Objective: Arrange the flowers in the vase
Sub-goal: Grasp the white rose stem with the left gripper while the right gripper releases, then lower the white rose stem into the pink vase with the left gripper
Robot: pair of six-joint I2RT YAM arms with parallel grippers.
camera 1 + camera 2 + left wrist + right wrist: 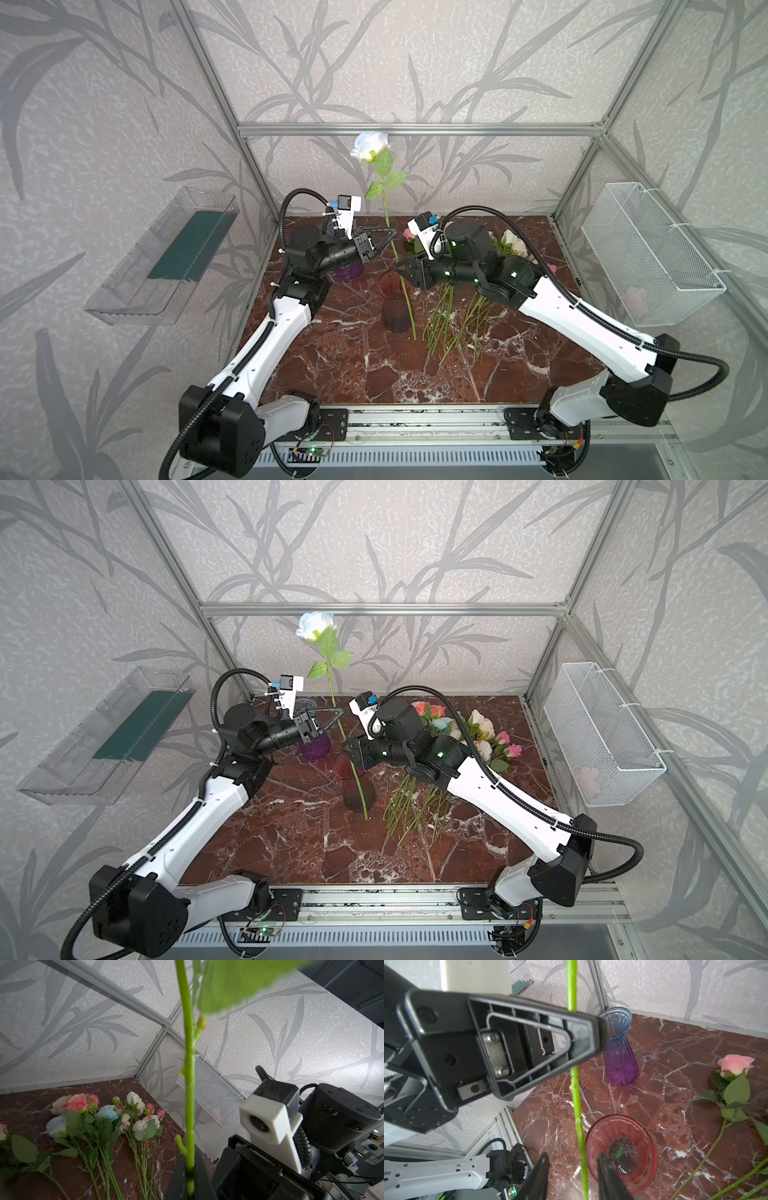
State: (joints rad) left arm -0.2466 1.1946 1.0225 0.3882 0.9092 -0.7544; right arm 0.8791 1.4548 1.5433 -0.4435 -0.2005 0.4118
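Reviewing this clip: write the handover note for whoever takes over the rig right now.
Left pincer: shut on the stem of the white rose, holding it upright.
Right pincer: open, fingers on either side of the stem lower down, not gripping.
The stem's lower end is outside the red vase, which holds only a small leaf. The purple vase holds no flower.
The other flowers lie on the table, right side.
Done: one rose lifted.
Left: put it in the vase, then all the rest.
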